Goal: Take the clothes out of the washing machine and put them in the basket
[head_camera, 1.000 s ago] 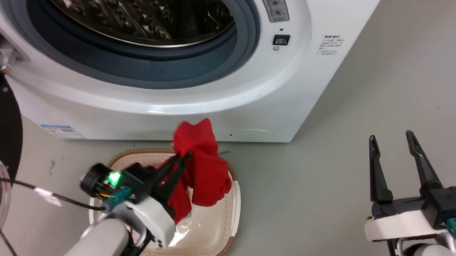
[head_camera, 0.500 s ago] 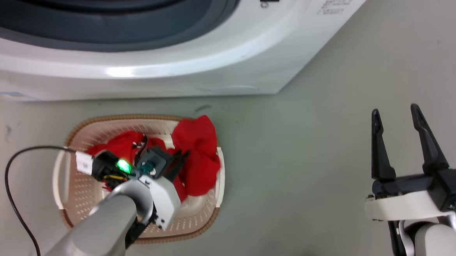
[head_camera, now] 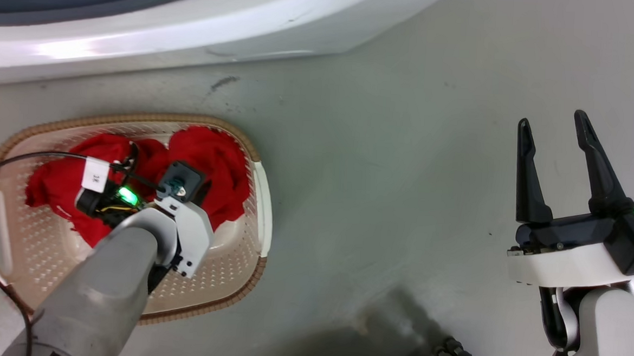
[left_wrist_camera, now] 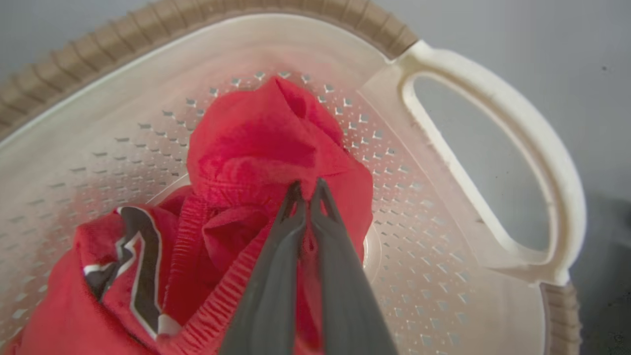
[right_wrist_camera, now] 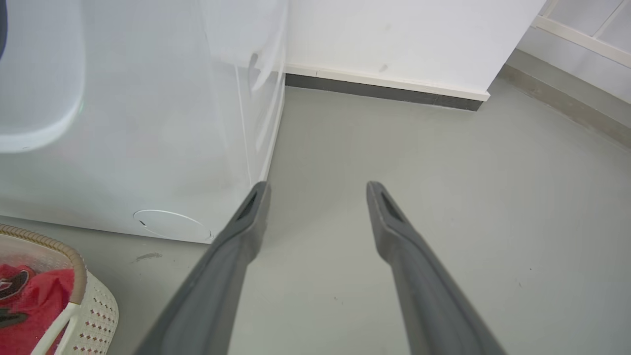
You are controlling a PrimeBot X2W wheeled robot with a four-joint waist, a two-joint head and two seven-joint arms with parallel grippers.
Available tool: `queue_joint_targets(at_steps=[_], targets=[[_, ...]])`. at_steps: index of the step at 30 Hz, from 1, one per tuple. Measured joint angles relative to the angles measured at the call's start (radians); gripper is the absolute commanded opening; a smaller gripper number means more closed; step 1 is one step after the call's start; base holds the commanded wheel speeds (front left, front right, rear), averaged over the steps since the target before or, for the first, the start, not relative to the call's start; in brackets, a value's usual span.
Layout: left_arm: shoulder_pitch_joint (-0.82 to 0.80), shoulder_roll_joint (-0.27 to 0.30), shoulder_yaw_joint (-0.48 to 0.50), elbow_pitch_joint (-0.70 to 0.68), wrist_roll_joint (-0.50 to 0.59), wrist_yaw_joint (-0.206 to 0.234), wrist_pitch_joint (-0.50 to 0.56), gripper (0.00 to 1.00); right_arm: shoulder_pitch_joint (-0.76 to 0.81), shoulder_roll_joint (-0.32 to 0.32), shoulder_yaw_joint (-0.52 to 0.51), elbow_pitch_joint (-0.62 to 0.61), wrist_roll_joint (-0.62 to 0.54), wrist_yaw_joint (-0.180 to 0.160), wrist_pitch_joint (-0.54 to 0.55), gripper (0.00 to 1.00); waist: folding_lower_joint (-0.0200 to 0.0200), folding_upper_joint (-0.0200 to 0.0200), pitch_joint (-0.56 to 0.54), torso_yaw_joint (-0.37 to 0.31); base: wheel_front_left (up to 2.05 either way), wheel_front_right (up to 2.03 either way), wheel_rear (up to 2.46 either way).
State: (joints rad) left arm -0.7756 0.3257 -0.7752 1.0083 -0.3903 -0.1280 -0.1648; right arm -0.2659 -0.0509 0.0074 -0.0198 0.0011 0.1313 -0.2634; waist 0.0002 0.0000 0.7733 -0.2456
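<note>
While the left gripper (left_wrist_camera: 307, 185) pinches crumpled red clothes (left_wrist_camera: 256, 143) inside the basket (left_wrist_camera: 493, 93), the right gripper (head_camera: 552, 118) gapes wide.

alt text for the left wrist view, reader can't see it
The left gripper, pinched shut on a fold of the red clothes, sits inside the cream perforated basket. Black-and-white trim shows lower left; the basket's handle and grey floor lie at right.
</note>
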Motion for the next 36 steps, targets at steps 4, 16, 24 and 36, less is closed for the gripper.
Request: queue_joint_targets(at_steps=[4,16,24,36], targets=[[-0.037,-0.006,-0.002,0.086,-0.012,-0.001,-0.011,0.00,-0.006,0.000,0.008,-0.001,0.009,0.000,0.000,1.00,0.0000,0.0000,0.040,-0.025,0.00,0.00,0.00],[-0.078,-0.036,-0.036,0.198,-0.046,-0.001,-0.051,1.00,-0.021,0.000,0.013,0.002,0.017,0.000,0.000,1.00,-0.0001,0.0000,0.065,-0.042,0.00,0.00,0.00],[-0.050,-0.063,-0.053,0.190,-0.073,-0.001,-0.092,1.00,-0.019,0.000,-0.002,0.021,-0.002,0.000,0.000,1.00,-0.0002,0.0000,-0.026,-0.025,0.00,0.00,0.00],[0.064,-0.011,0.050,-0.158,-0.096,0.001,-0.098,1.00,0.060,0.000,-0.055,0.050,-0.057,0.000,0.000,1.00,-0.0003,0.0000,-0.284,0.034,0.00,0.00,0.00]])
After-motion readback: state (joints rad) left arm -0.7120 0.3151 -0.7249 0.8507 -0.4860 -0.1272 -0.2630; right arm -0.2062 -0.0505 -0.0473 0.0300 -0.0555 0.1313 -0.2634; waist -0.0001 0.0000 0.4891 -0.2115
